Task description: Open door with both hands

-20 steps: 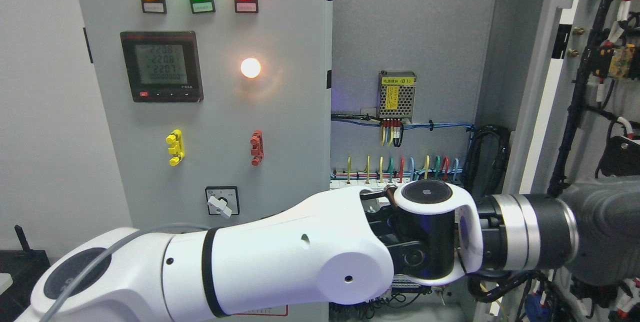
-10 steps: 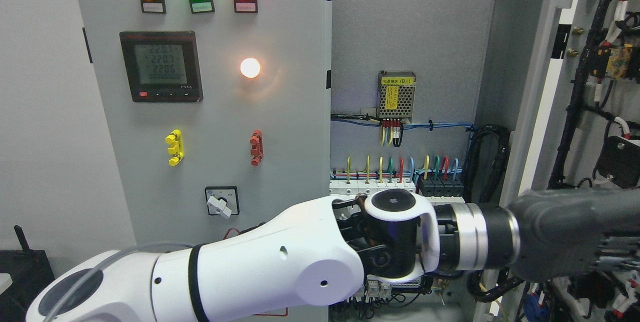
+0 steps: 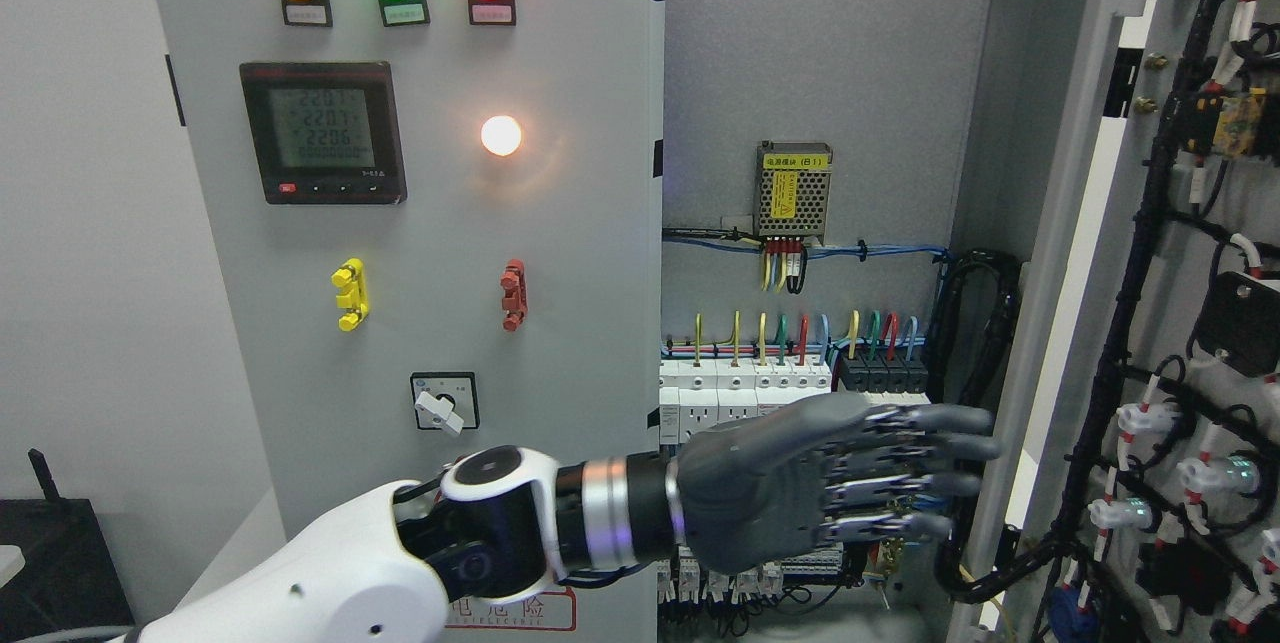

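Observation:
The grey cabinet's left door (image 3: 560,223) is closed and carries three lamps, a meter and switches. The right door (image 3: 1190,253) stands swung wide open at the picture's right, its inner face covered in black cable looms. My left arm comes in from the lower left. Its dark grey left hand (image 3: 930,473) hovers flat in front of the row of breakers (image 3: 760,393), fingers (image 3: 950,445) stretched out toward the open door's hinge-side frame (image 3: 1040,323), holding nothing and touching nothing. No right arm shows.
Inside the cabinet sit a small power supply (image 3: 794,189), coloured wires and a thick black cable bundle (image 3: 985,323). A rotary switch (image 3: 443,405) sits on the left door just above my wrist. A black object (image 3: 50,543) lies at the lower left.
My left arm has pulled back left and down. The hand, earlier out by the open door at the right edge, now sits in front of the breakers, fully in view.

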